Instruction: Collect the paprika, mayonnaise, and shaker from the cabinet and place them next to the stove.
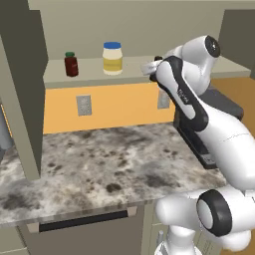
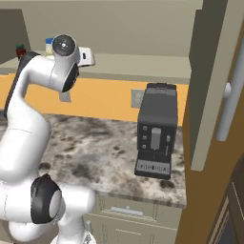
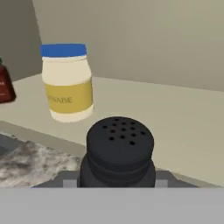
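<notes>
The gripper was clamped on the shaker, a squat matte-black bottle with a rounded, perforated top, at the front edge of the cabinet's smooth beige shelf. Farther along the shelf stood the cream mayonnaise jar, blue-lidded, and the dark red paprika.

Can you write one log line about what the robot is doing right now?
claw: shut on shaker | paprika, mayonnaise: on cabinet shelf
</notes>
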Robot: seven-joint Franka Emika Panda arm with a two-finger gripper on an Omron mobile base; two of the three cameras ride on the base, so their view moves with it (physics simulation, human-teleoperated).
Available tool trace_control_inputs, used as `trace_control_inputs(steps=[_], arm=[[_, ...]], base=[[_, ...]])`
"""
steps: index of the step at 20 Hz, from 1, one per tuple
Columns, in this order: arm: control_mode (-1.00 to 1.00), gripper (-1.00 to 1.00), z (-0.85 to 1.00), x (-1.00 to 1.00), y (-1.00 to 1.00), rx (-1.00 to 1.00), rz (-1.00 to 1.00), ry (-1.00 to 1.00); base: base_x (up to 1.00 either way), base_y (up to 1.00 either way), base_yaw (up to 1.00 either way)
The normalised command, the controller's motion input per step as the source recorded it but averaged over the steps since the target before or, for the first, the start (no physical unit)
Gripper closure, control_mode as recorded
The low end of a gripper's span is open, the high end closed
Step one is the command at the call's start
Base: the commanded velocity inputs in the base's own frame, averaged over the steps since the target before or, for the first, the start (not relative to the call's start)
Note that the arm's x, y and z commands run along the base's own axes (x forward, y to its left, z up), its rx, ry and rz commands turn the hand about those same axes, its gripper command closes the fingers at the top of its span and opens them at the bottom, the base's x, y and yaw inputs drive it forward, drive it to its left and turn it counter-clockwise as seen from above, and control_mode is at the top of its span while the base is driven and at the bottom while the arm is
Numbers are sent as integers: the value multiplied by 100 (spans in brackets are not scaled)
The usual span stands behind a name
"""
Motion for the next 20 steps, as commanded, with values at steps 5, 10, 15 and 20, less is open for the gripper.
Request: trace_control_inputs(steps=[5,10,15,20], arm=[[-100,100,-21,-91,7,-4,9,0],[-100,100,-56,-98,1,-7,13,0],[-100,100,-56,-100,0,-5,14,0],[-100,100,-58,-92,10,-10,15,0]], base=[[0,0,0],[0,0,0],[0,0,0],[0,0,0]])
